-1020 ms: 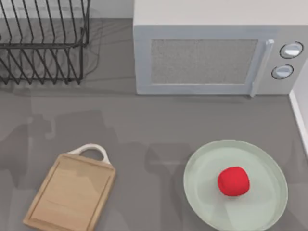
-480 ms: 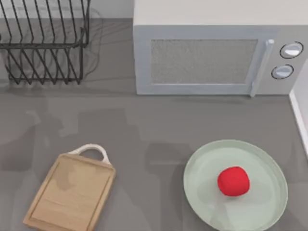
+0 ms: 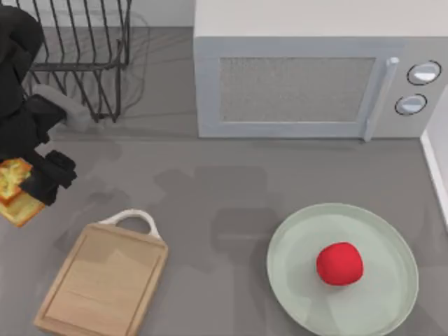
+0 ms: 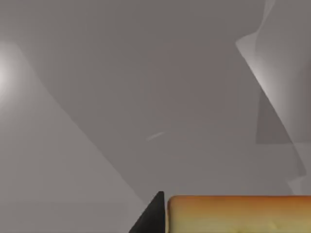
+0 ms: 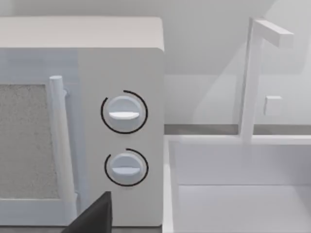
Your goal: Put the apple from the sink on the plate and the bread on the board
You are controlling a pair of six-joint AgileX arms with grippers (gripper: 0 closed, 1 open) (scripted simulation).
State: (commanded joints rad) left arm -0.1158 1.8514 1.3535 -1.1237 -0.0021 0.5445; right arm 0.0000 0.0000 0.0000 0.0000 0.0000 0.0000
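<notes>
One apple (image 3: pixel 339 263) sits on the single mint plate (image 3: pixel 294 294), right of the table's middle. One bread (image 3: pixel 15 190) slice hangs clamped in the left gripper (image 3: pixel 31 185) at the left edge, above and left of the bare board (image 3: pixel 101 281). Behind stand one microwave (image 3: pixel 315 77), one wire rack (image 3: pixel 70 56) and a white sink (image 5: pixel 233 194).
</notes>
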